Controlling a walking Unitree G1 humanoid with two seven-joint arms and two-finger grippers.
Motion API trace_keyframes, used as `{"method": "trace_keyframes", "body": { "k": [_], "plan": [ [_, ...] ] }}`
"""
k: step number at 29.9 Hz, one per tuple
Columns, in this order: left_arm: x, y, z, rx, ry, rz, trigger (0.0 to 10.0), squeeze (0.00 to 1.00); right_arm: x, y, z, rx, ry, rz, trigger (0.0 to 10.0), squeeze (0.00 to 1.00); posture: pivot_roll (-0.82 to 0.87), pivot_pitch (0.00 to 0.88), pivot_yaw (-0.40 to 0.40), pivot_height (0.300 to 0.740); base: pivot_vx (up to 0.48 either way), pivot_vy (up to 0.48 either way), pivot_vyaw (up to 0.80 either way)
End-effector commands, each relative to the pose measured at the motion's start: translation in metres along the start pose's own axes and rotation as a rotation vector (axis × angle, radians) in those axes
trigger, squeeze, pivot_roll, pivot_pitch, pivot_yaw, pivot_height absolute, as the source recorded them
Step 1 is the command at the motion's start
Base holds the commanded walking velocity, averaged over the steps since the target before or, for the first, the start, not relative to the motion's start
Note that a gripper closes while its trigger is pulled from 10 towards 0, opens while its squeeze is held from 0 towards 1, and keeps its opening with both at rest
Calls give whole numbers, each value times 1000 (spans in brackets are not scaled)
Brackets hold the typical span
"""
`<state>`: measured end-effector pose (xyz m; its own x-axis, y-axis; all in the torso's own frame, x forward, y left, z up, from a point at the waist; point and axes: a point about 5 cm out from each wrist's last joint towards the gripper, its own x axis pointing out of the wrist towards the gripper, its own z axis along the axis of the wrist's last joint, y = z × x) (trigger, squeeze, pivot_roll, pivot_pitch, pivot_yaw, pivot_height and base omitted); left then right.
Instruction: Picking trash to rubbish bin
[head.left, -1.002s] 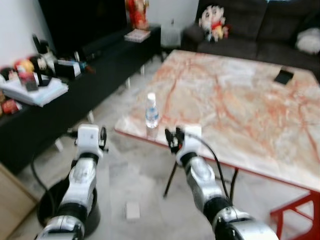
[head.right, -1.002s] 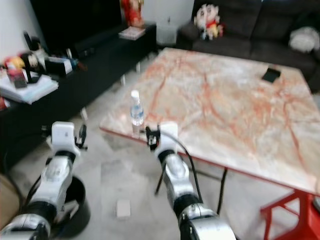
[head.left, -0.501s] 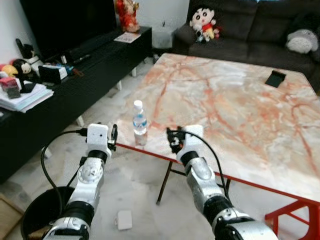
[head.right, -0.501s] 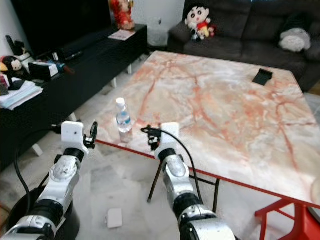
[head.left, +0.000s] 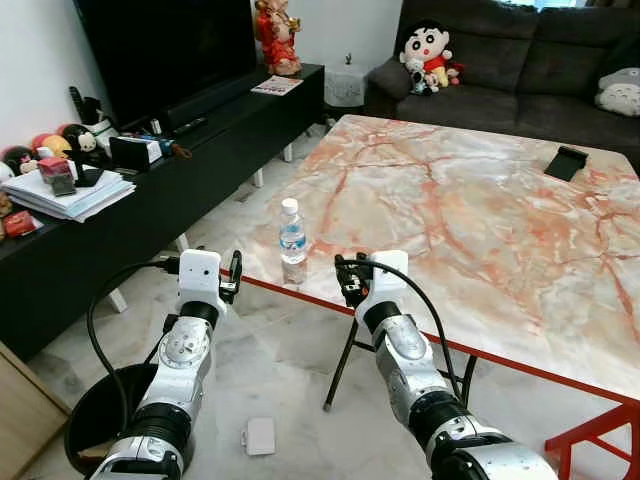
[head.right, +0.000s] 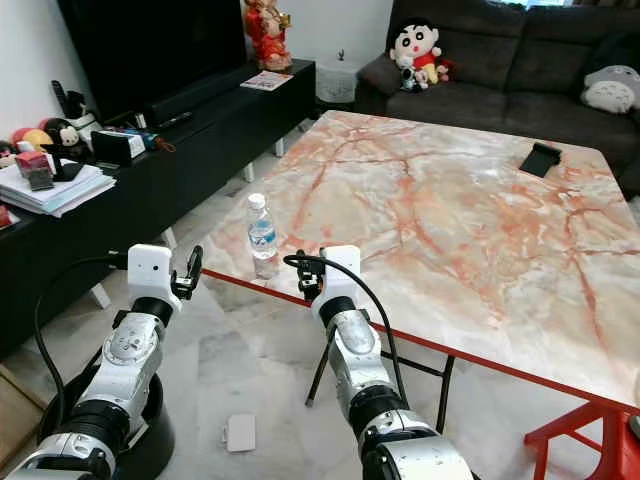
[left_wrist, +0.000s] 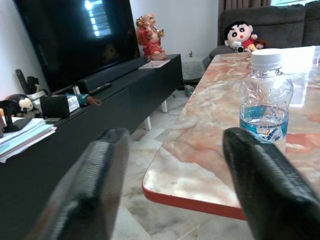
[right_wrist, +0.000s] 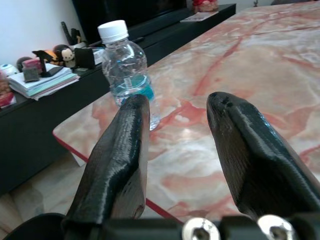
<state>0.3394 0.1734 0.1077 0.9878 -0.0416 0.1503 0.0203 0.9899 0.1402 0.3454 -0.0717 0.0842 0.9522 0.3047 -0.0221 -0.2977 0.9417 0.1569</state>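
Bottle (head.left: 293, 241) upright near corner of marble table (head.left: 480, 210), white cap on, blue label, little water inside. Left gripper (head.left: 234, 275) raised just off table edge, left of bottle, fingers (left_wrist: 100, 175) spread wide, nothing between. Right gripper (head.left: 345, 282) at table edge, right of bottle, fingers (right_wrist: 122, 150) parted, nothing held. Bottle between the two grippers, touching neither. Black bin (head.left: 95, 435) on floor below left arm. Small white scrap (head.left: 259, 436) on tiles beside bin. Black phone (head.left: 567, 162) at far side of table. TV stand (head.left: 130, 200) along left wall, sofa (head.left: 520, 60) behind, doll (head.left: 430, 55) on it
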Motion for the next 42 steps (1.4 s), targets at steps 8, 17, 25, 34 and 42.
{"method": "trace_keyframes", "body": {
  "k": [8, 17, 25, 34, 42],
  "plan": [
    [3, -3, 8, 1, -35, -25, 10000, 1000, 2, 0, 2, 4, -3, -5, 10000, 0, 38, 0, -16, 740, 0, 0, 0],
    [6, -6, 10, 19, -39, -49, 10000, 0, 3, 2, 4, 4, -9, -3, 10000, 0, 39, 0, -14, 740, 83, 0, 0],
    [6, -4, 11, 21, -47, -36, 10000, 0, 5, 1, 5, 33, -4, -24, 10000, 0, 41, 0, -16, 740, 357, 0, -152],
    [7, -7, 13, 14, -56, -43, 10000, 0, 4, 2, 6, 5, -22, -14, 10000, 0, 40, 0, -16, 740, 480, 0, -178],
    [8, -5, 18, 23, -83, -33, 10000, 0, 4, 2, 6, 0, -18, -15, 10000, 0, 40, 0, -19, 740, 465, 0, 0]
  ]
}}
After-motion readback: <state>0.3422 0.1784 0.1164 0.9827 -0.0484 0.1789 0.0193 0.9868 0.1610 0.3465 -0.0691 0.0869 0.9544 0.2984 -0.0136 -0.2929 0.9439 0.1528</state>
